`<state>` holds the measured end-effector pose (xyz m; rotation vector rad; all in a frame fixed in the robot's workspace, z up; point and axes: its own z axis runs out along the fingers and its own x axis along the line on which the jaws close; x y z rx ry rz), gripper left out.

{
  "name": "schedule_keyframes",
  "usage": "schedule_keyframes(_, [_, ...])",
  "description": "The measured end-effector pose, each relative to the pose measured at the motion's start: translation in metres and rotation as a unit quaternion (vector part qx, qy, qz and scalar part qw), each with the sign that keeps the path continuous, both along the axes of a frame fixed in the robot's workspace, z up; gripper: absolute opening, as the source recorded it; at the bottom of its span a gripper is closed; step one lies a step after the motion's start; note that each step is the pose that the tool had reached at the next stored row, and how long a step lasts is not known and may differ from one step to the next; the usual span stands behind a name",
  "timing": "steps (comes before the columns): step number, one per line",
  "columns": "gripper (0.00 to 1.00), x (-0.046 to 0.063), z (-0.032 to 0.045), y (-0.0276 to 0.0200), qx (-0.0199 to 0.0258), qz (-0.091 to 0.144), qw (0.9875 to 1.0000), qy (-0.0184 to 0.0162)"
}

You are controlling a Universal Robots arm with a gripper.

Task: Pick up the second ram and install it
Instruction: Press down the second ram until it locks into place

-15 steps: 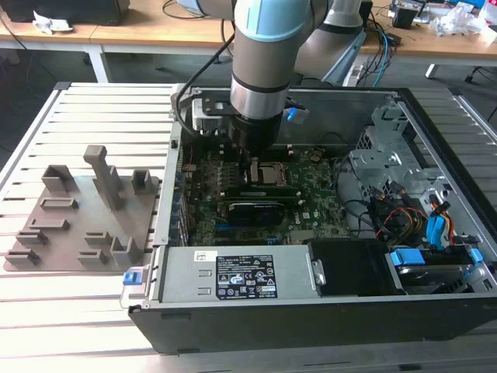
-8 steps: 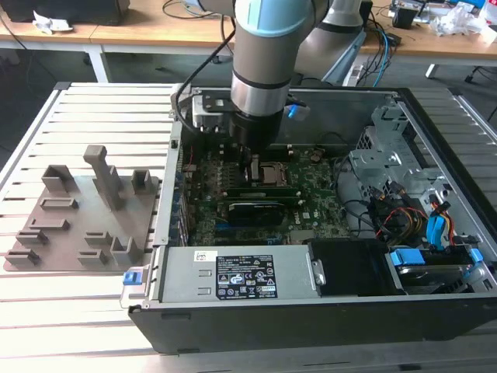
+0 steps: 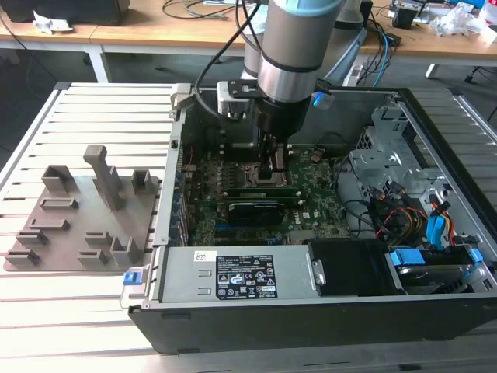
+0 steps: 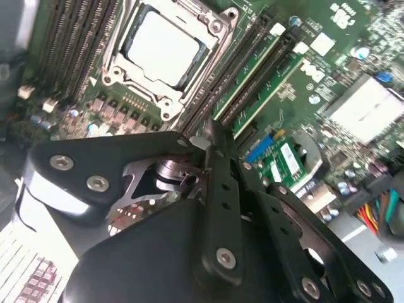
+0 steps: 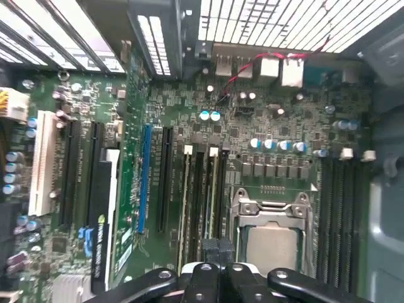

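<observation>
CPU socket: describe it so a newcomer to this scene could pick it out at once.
Look inside the open black computer case to the green motherboard. Near its middle sits the CPU socket, a square silver frame around a flat pale plate. Its neighbours on both sides are long, narrow dark memory slots; it is square and metallic.

slatted table (image 3: 93,101), computer case (image 3: 311,311), grey fixture (image 3: 78,225)

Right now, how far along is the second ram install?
Done: two green ram sticks stand in slots beside the CPU socket. In hand: the gripper sits low over those slots. Left: whether both sticks are latched cannot be told.
</observation>
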<state>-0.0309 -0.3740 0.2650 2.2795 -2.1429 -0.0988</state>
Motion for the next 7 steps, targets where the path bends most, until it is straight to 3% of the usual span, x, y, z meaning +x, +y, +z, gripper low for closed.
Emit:
schedule_keyframes(2, [0.11, 0.0000, 0.0046, 0.0000, 0.0001, 0.000, 1.0000, 0.0000])
schedule_keyframes(7, [0.11, 0.0000, 0.0049, 0.0000, 0.0000, 0.000, 1.0000, 0.0000])
